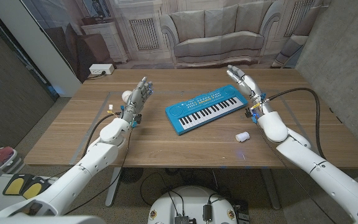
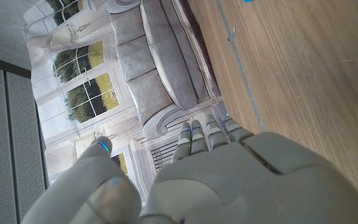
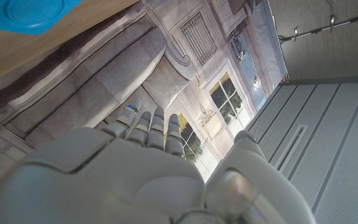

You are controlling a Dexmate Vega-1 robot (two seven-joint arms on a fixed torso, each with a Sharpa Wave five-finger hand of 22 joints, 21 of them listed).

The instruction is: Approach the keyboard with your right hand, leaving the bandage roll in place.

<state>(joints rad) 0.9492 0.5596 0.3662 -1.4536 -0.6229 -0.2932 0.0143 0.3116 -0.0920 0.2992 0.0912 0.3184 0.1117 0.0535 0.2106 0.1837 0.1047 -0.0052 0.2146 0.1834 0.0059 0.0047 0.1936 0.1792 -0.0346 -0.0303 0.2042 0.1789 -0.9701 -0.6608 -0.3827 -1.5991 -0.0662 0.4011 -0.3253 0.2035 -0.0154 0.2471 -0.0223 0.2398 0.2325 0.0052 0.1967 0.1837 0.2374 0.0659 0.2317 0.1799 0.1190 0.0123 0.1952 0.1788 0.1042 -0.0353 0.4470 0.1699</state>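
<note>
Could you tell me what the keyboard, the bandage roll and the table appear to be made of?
The keyboard looks like moulded plastic: a bright blue, smooth body with black and white keys. The bandage roll looks like soft white fabric or gauze, matte, though it is too small to be sure. The table seems to be wood or wood veneer, with brown grain lines and a satin finish.

Glossy plastic keyboard [image 1: 207, 109], matt wooden table [image 1: 166, 143]

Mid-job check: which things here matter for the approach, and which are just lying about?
Job:
keyboard, blue, mid-table
right hand, open, beside the keyboard's far right end
bandage roll, to stay put

Lying about:
white ball behind the left hand
white box, back left corner of table
</note>
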